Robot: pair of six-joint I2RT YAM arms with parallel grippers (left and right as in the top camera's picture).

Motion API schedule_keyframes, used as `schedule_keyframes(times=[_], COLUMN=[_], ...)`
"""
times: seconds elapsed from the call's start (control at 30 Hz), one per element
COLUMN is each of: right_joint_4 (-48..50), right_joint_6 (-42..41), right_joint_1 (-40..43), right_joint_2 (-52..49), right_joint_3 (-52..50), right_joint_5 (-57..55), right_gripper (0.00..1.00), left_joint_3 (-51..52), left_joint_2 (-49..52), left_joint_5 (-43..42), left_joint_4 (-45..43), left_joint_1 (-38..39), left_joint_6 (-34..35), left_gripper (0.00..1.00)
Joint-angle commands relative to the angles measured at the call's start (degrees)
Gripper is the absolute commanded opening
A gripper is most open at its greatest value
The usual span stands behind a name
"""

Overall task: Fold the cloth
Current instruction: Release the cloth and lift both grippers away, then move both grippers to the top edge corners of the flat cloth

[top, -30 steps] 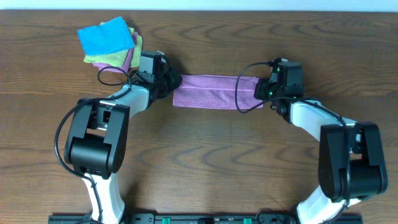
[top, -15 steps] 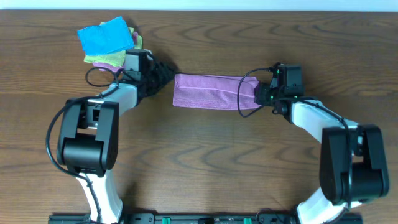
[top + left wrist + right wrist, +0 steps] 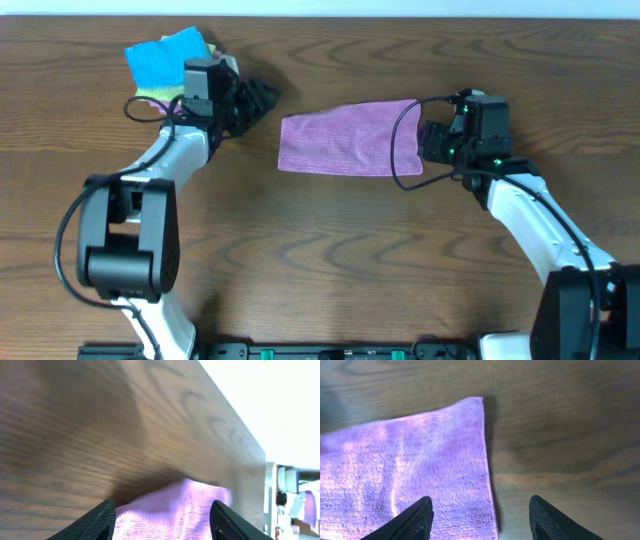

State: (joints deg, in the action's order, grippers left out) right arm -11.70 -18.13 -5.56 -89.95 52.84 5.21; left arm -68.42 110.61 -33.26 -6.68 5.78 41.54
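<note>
The lilac cloth lies as a folded rectangle on the wooden table, its right end a little broader than its left. My left gripper stands open up and to the left of the cloth's left edge, apart from it. In the left wrist view the cloth shows only low down, beyond the gripper, with nothing between the fingers. My right gripper is open at the cloth's right edge. In the right wrist view the gripper straddles that edge of the cloth without holding it.
A bright blue folded cloth sits on a light green one at the back left, just behind my left arm. The right arm's black cable loops over the cloth's right end. The table's far edge runs close behind.
Both grippers have opened, let go of the cloth's ends and drawn back outward. The cloth is still settling, and its right side now spreads wider.
</note>
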Motion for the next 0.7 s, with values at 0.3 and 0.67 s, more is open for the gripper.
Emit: schedule_keyframes(times=[0.3,0.67], right_joint_4=[11.2,16.1], right_joint_6=[-2.9,-3.9], right_joint_1=[0.3,0.7], right_joint_2=[-7.5,-21.5], right_joint_3=[0.9,10.4], right_joint_5=[0.2,0.1], right_gripper=[0.56,0.53], left_joint_3=[-1.1,-2.3], left_joint_2=[-0.6,8.1], left_joint_5=[4.4,12.3], left_joint_4=[1.1,-6.7], left_joint_1=[1.9,3.5], left_joint_6=[-2.6,3.5], left_gripper=[0.59,0.59])
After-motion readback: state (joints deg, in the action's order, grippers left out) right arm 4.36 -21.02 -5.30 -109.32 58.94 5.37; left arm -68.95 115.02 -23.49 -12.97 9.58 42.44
